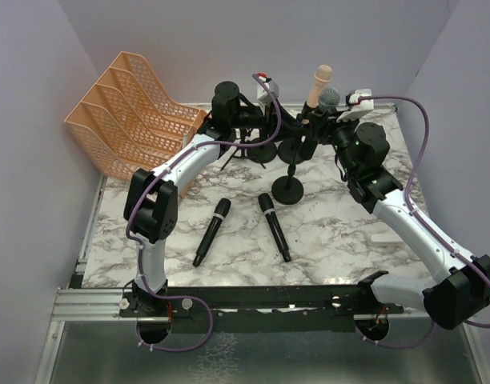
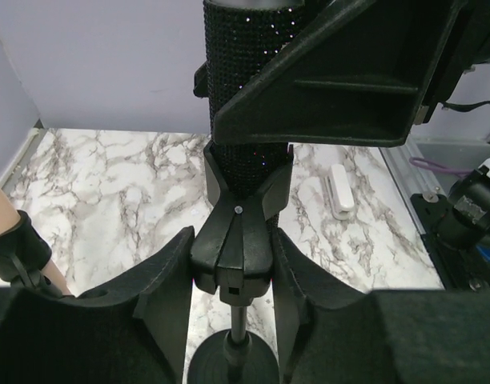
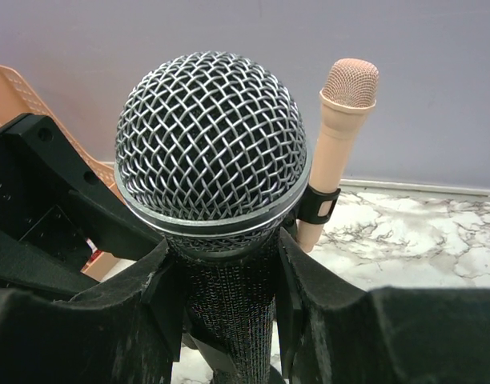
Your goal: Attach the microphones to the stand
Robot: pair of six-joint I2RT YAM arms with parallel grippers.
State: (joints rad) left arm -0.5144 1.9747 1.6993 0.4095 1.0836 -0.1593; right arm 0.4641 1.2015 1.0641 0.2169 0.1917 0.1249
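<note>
My right gripper (image 3: 229,280) is shut on the black microphone with the silver mesh head (image 3: 211,136) and holds it upright at the back of the table (image 1: 330,100). Its glittery black body (image 2: 245,104) sits in a stand clip (image 2: 233,240). My left gripper (image 2: 233,264) is shut on that clip, above the stand's round base (image 2: 229,360). The pale pink microphone (image 1: 319,84) stands upright in another clip (image 3: 317,204) just behind. Two all-black microphones (image 1: 211,232) (image 1: 274,226) lie loose on the marble table (image 1: 341,240).
Several black stands with round bases (image 1: 287,190) cluster at the back centre. An orange tiered file tray (image 1: 133,112) stands at the back left. A small white block (image 2: 339,190) lies on the table to the right. Purple walls close in the back and sides.
</note>
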